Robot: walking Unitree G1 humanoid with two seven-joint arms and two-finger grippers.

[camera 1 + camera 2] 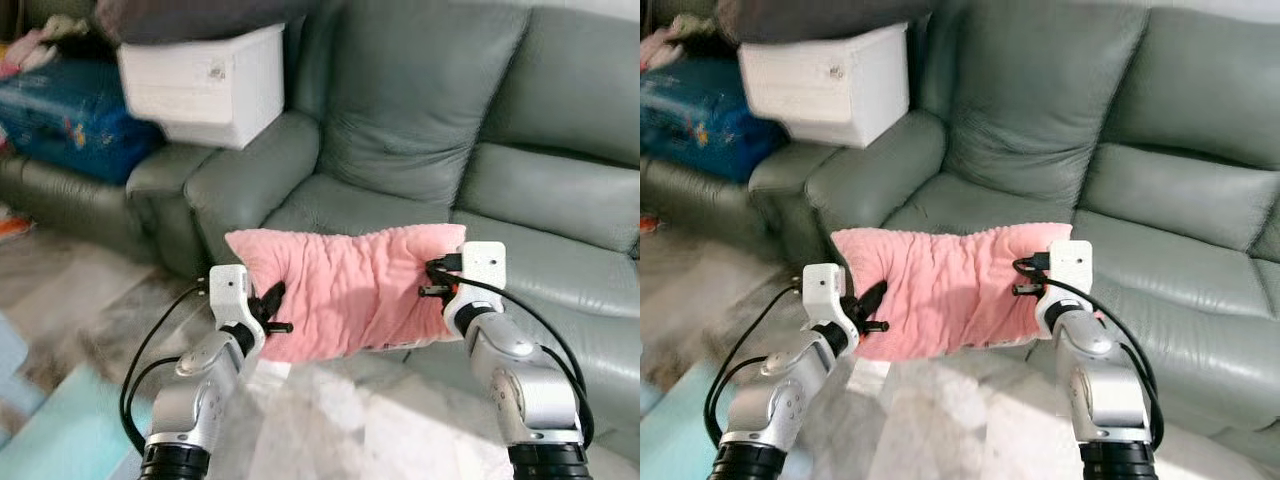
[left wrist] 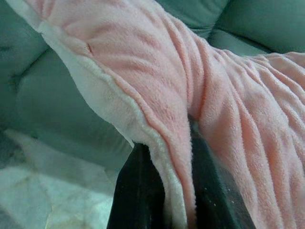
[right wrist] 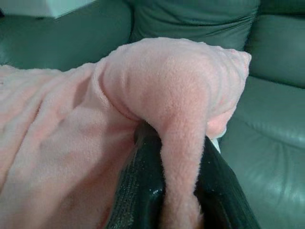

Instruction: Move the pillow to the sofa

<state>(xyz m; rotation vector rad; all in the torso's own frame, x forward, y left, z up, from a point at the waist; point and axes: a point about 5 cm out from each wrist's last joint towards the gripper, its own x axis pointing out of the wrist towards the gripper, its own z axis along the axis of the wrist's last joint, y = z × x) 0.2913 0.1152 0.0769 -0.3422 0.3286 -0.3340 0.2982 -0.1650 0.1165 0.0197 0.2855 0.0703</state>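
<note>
Your left gripper [image 1: 272, 310] has its black fingers [image 2: 138, 191] pinched on the near-left edge of the pink pillow [image 1: 345, 290]. The pillow hangs in the air just in front of the sofa [image 1: 420, 120], above the floor, its long axis running side to side between your two arms. Your right gripper [image 1: 437, 278] clamps a bunched fold at the pillow's right end. Both arms are equally near; the sofa seat lies straight ahead. The pillow is plush, ribbed fleece, soft and sagging; the sofa is smooth grey-green leather.
</note>
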